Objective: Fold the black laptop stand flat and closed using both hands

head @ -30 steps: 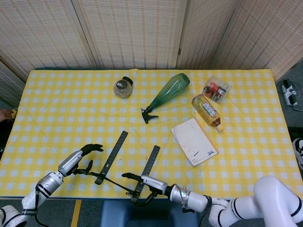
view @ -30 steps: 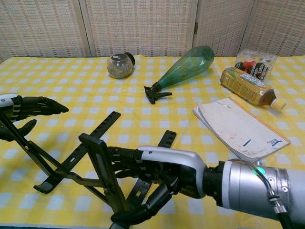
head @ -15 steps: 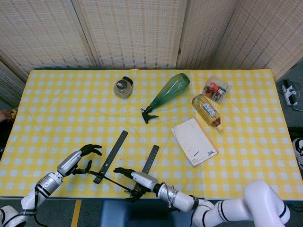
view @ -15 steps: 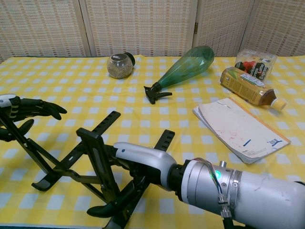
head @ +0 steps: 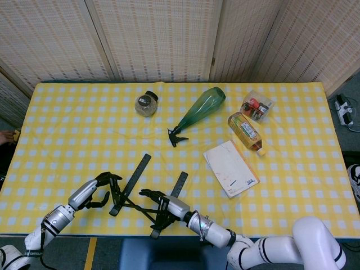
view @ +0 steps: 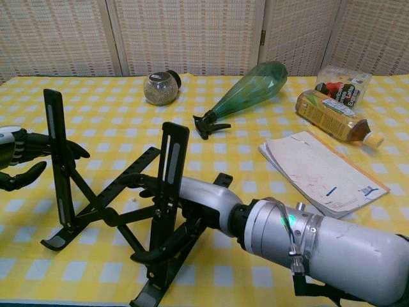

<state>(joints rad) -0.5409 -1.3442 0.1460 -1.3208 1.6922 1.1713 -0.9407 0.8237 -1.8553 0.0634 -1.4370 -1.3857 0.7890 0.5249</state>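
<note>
The stand (view: 121,204) sits half-raised on the desk (view: 255,185). Left hand (view: 25,160) grips its left upright; right hand (view: 172,211) holds its right one.

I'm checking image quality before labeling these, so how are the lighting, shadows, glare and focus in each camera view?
Head view: even overhead light, only faint shadows, sharp throughout, mild glare on the green spray bottle. Chest view: also evenly lit; the right arm fills the lower foreground with soft highlights on its metal shell; the black laptop stand reads as a dark silhouette with little surface detail; the table edge looks slightly bowed by the wide lens.
</note>
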